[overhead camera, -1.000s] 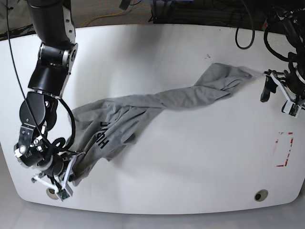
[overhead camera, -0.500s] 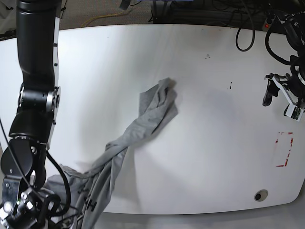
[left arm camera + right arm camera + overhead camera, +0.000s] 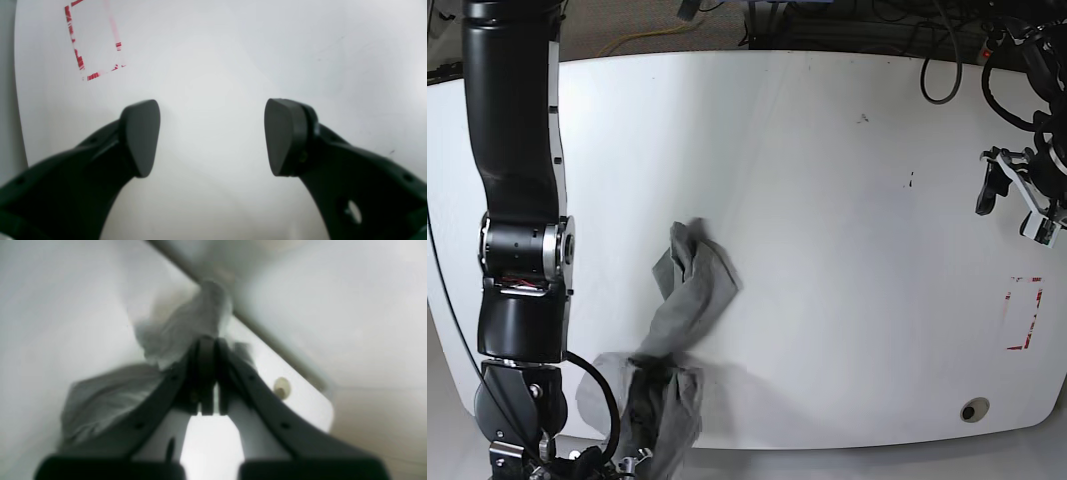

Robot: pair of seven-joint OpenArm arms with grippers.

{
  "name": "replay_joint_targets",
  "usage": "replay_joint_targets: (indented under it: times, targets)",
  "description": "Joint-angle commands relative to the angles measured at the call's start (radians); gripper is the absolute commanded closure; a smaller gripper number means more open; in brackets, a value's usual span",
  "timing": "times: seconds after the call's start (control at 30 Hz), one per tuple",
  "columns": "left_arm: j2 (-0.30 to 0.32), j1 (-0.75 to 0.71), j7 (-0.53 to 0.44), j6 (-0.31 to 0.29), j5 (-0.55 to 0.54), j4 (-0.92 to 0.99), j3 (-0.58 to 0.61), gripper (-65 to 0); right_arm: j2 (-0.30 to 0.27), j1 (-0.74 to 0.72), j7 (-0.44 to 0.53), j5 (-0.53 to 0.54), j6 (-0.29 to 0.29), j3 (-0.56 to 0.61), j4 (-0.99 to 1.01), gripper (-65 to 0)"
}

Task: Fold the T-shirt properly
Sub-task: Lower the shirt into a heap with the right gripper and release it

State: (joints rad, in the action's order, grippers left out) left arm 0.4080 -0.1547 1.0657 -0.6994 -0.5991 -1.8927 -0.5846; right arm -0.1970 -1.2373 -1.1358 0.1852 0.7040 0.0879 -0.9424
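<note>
Gripping a bunch of grey cloth, the right hand (image 3: 206, 373) has its fingers pressed together on the T-shirt (image 3: 677, 340), down at the near-left edge of the desk (image 3: 827, 200) in the base view. The hand itself is mostly cut off by the bottom of that view; its wrist camera shows the clamp, though blurred.

From that grip the shirt runs away from the hand as a twisted rope, long axis going up and slightly right toward the desk's middle. The free end is a crumpled knot about mid-left of the desk; the lower part is bunched at, maybe over, the near edge. Lettering not readable here.

Left hand (image 3: 210, 136): fingers wide apart, nothing between them, over bare desk near the red tape square (image 3: 95, 40). In the base view it sits at the far right, well apart from the shirt.

Judgement: the shirt is not spread, so no fold has started. The free end lies well off toward the right arm's side, so the left arm needs a long reach across to pick it up and stretch the shirt flat.
</note>
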Motion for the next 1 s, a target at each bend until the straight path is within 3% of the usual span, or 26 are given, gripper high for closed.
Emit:
replay_joint_targets:
  times: [0.0, 0.2, 0.43, 0.7, 0.97]
  targets:
    - [0.021, 0.011, -0.02, 0.001, -0.012, -0.014, -0.007, -45.1, 0.012, -0.068, 0.052, 0.012, -0.006, -0.006, 0.013, 0.0]
    - [0.019, 0.01, -0.02, 0.001, -0.014, -0.015, -0.007, -45.1, 0.046, -0.068, 0.046, 0.012, -0.006, -0.006, 0.012, 0.0]
    - [0.019, 0.005, -0.02, 0.001, -0.014, -0.014, -0.01, -45.1, 0.041, -0.068, 0.046, 0.021, -0.006, -0.015, -0.002, 0.0]
    - [0.019, -0.012, -0.022, 0.001, -0.014, -0.014, -0.01, -45.1, 0.014, -0.068, 0.046, 0.012, -0.006, -0.015, -0.399, 0.0]
    - [0.019, -0.009, -0.022, 0.001, -0.012, -0.014, -0.005, -45.1, 0.014, 0.233, 0.046, 0.012, -0.006, -0.015, -0.637, 0.0]
